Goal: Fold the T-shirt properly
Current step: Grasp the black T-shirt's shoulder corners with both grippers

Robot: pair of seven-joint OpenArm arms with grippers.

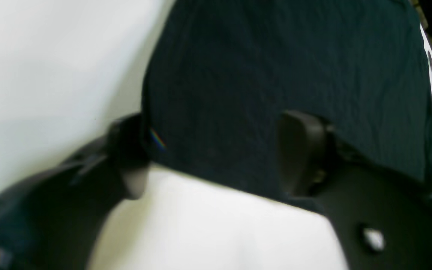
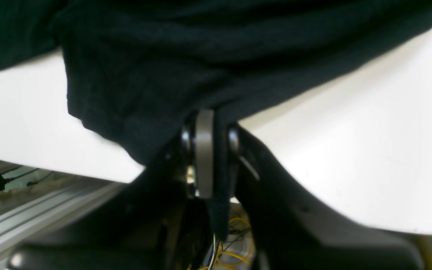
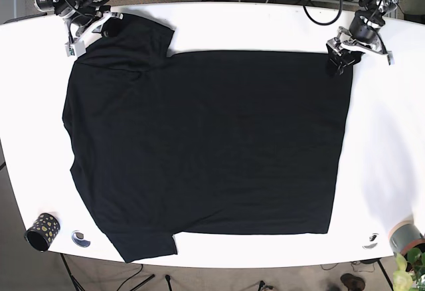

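t-shirt (image 3: 206, 151) lies spread flat on the white bench (image 3: 385, 158); my right claw (image 2: 216, 157) pinches the sleeve edge, my left claw (image 1: 216, 157) spread astride the hem corner (not yet closed), presumably for lifting one long edge.

bare table (image 3: 385, 145) beside t-shirt (image 3: 206, 145); cup (image 3: 41, 231) near corner.

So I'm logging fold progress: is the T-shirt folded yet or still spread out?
Spread out. The T-shirt lies flat in one layer on the white table, both sleeves out, with no fold visible.
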